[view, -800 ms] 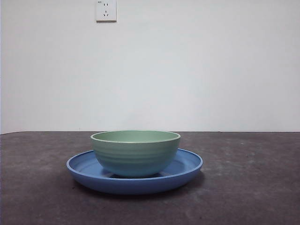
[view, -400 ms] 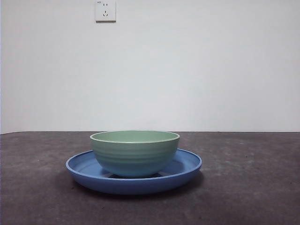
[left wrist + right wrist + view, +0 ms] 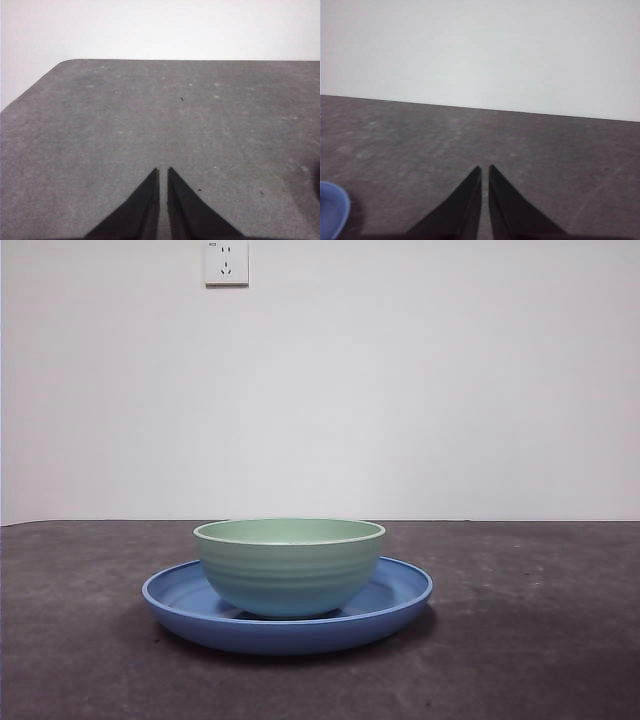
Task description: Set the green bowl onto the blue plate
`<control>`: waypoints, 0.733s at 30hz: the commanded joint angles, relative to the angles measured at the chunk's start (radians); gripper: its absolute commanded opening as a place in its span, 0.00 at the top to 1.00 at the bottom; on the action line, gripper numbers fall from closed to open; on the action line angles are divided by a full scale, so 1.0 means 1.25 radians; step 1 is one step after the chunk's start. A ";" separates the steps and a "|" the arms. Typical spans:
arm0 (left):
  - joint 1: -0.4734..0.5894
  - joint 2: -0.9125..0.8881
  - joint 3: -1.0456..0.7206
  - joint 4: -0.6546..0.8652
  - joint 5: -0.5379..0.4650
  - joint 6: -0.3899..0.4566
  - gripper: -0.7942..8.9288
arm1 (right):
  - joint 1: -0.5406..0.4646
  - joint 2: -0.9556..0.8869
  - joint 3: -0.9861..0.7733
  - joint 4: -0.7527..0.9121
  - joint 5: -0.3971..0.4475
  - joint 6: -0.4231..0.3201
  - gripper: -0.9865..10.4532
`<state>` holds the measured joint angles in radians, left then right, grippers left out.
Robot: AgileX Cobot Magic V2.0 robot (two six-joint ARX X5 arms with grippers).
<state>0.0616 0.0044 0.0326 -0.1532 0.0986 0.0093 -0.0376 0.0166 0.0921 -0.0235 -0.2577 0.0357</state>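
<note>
The green bowl [image 3: 289, 568] stands upright in the middle of the blue plate [image 3: 400, 592] on the dark table in the front view. No arm shows in that view. My left gripper [image 3: 163, 171] is shut and empty above bare table; neither the bowl nor the plate shows in its view. My right gripper [image 3: 484, 168] is shut and empty above the table, and an edge of the blue plate [image 3: 331, 209] shows at the side of its view, apart from the jaws.
A white wall stands behind the table with a power socket [image 3: 226, 262] high on it. The table's rounded corner [image 3: 65, 63] shows in the left wrist view.
</note>
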 commanded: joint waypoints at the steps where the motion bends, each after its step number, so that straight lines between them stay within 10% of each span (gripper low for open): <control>1: 0.002 0.000 -0.016 0.010 -0.005 0.004 0.89 | -0.023 -0.004 0.004 -0.012 0.003 -0.036 0.90; 13: 0.002 0.000 -0.016 0.011 -0.005 0.004 0.89 | -0.052 -0.010 -0.018 -0.110 0.207 -0.049 0.90; 22: 0.002 0.000 -0.016 0.011 -0.005 0.004 0.89 | -0.052 -0.010 -0.065 -0.115 0.213 -0.061 0.90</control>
<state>0.0616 0.0044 0.0326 -0.1532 0.0986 0.0093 -0.1001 0.0063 0.0170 -0.1699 0.0040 -0.0376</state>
